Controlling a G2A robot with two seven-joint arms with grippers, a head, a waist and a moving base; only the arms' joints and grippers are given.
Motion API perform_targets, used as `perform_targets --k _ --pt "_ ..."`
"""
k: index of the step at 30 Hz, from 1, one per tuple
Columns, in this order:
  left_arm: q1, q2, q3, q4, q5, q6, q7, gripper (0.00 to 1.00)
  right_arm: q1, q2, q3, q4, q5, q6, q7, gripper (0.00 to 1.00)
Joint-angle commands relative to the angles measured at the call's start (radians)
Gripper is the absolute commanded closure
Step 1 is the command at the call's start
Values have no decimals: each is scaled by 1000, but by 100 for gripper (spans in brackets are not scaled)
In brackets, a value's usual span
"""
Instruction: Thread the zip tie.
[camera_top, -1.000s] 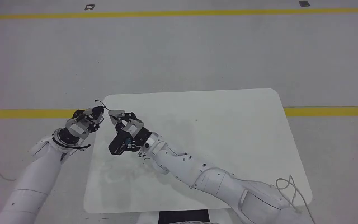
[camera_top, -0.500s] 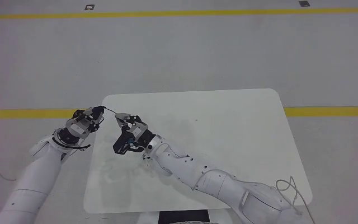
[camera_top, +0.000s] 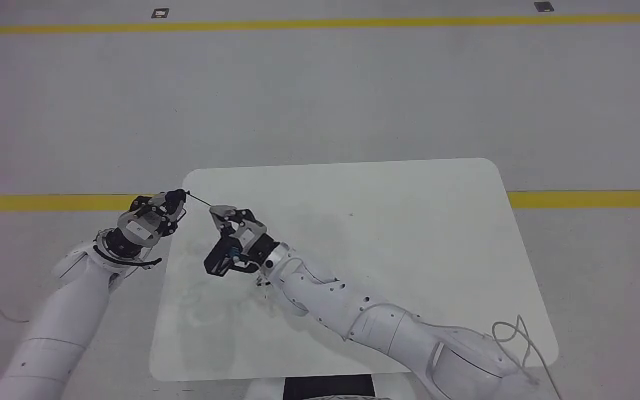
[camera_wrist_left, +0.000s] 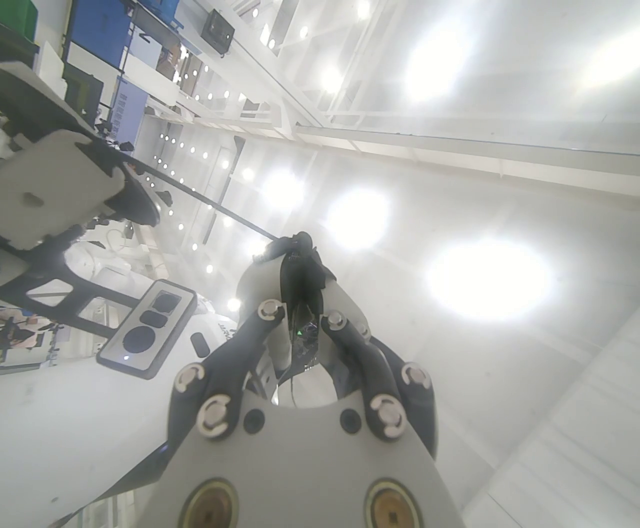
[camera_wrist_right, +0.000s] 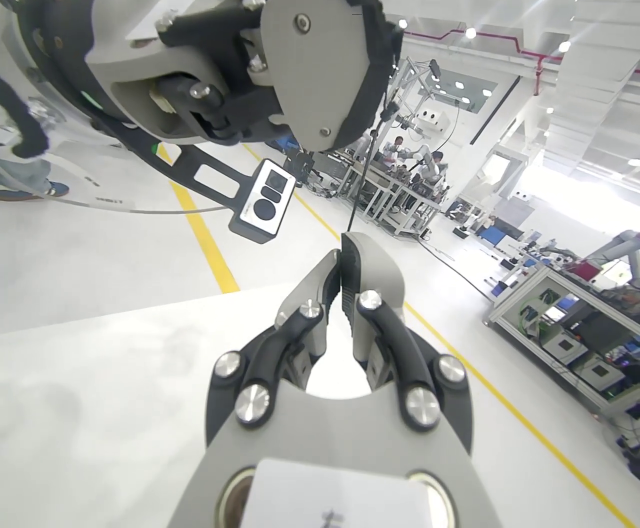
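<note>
A thin black zip tie (camera_top: 198, 200) is stretched straight between my two grippers above the far left corner of the white table (camera_top: 400, 250). My left gripper (camera_top: 178, 198) is shut on one end of it; in the left wrist view that end sits in the closed tips (camera_wrist_left: 299, 245) and the strap (camera_wrist_left: 200, 197) runs off toward the right gripper (camera_wrist_left: 55, 195). My right gripper (camera_top: 216, 210) is shut on the other end. In the right wrist view its tips (camera_wrist_right: 341, 250) pinch the strap (camera_wrist_right: 367, 165), which rises to the left gripper (camera_wrist_right: 320, 75).
The left arm hangs just beyond the table's left edge, over grey floor with a yellow line (camera_top: 60, 203). A second yellow line (camera_top: 320, 22) runs across the floor farther away. The table surface spreads to the right of both grippers. Workbenches (camera_wrist_right: 400, 200) stand well behind.
My right gripper has drawn away from the left one, to the right. The zip tie, a short curl at the left gripper a second ago, now spans the gap as a straight line.
</note>
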Motion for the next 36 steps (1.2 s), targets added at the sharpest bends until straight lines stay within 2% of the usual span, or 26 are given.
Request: perform_targets --k 1,2,8,13,16,18,28,31,33,36 --pt "0 0 0 0 0 0 0 100 -4 1 17 4 0 0 7 59" --pt "0 0 0 0 0 0 0 100 -8 1 28 3 0 0 10 0" --pt "0 0 0 0 0 0 0 100 -50 25 119 -22 0 0 -1 0" --pt "0 0 0 0 0 0 0 100 -158 59 237 -127 0 0 -43 0" --pt "0 0 0 0 0 0 0 100 -200 85 283 -195 0 0 -57 0" --pt "0 0 0 0 0 0 0 100 -212 101 290 -229 0 0 -64 0" --pt "0 0 0 0 0 0 0 100 -214 101 291 -230 3 -2 -61 0" --pt "1 -2 3 -13 -3 1 12 100 -233 102 320 -247 41 -25 -63 0" --pt "7 -5 2 -14 -53 56 -27 100 -252 105 349 -263 93 -59 -101 0" --pt "3 -4 -4 -13 -35 69 -63 100 -278 111 387 -284 148 -106 -149 0"
